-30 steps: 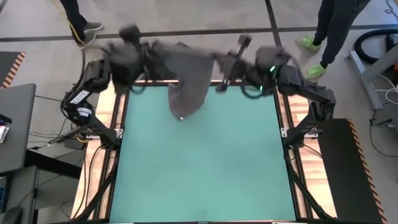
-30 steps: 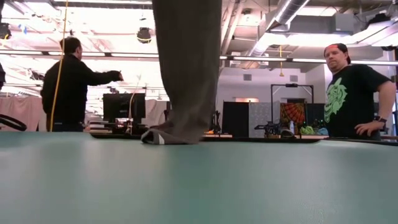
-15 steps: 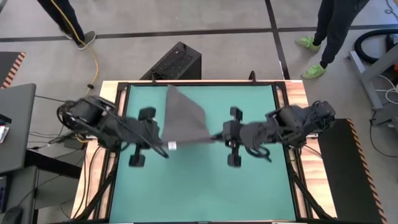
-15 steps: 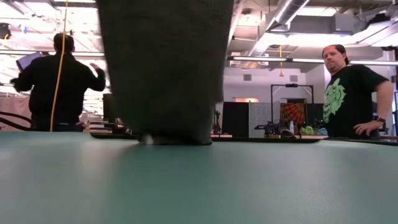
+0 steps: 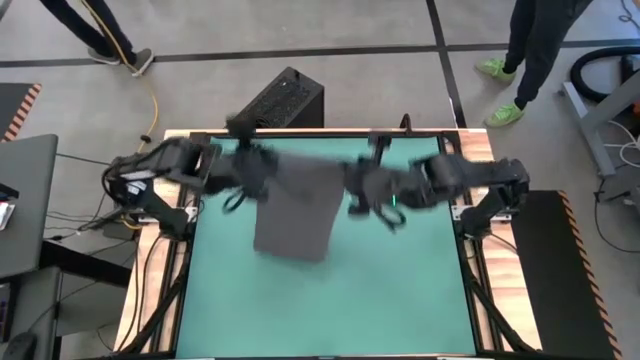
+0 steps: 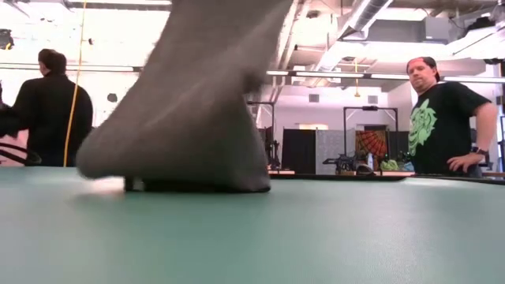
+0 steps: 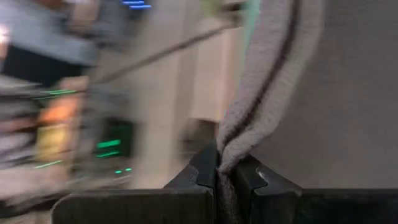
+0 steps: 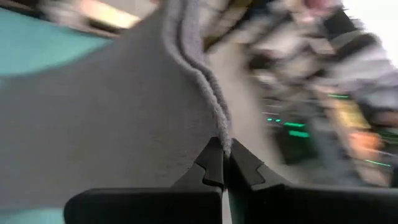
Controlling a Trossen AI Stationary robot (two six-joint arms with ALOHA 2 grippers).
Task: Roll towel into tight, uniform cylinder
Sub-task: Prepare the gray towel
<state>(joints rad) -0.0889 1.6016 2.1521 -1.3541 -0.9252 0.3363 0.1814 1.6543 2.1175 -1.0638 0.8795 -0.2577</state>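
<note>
The dark grey towel (image 5: 295, 215) hangs as a spread sheet between my two grippers over the far half of the teal mat (image 5: 400, 290). My left gripper (image 5: 262, 172) is shut on its upper left corner, and my right gripper (image 5: 346, 186) on its upper right corner. In the low view the towel (image 6: 197, 102) slants down from above, and its lower end (image 6: 158, 170) lies on the mat. The white tag does not show. My left gripper pinches the towel's bunched upper edge (image 7: 231, 155) between its two fingers, coming roughly level from the table's left. The cloth hangs below, with its lower end on the mat. My right gripper pinches the towel's folded upper edge (image 8: 219, 134) between its two fingers, coming roughly level from the table's right. The top edge runs between the two grips.
A black box (image 5: 282, 100) stands on the floor beyond the far edge. Two people (image 6: 446, 118) (image 6: 47, 110) stand in the room behind the table. The mat's near half (image 5: 330, 320) is bare.
Both grippers, shut on the towel throughout, have swung toward the near edge, then back toward the far edge, and have sunk. The towel has gone from a bunched hang to a spread sheet. Its lower end has come toward the near edge and lies on the mat.
</note>
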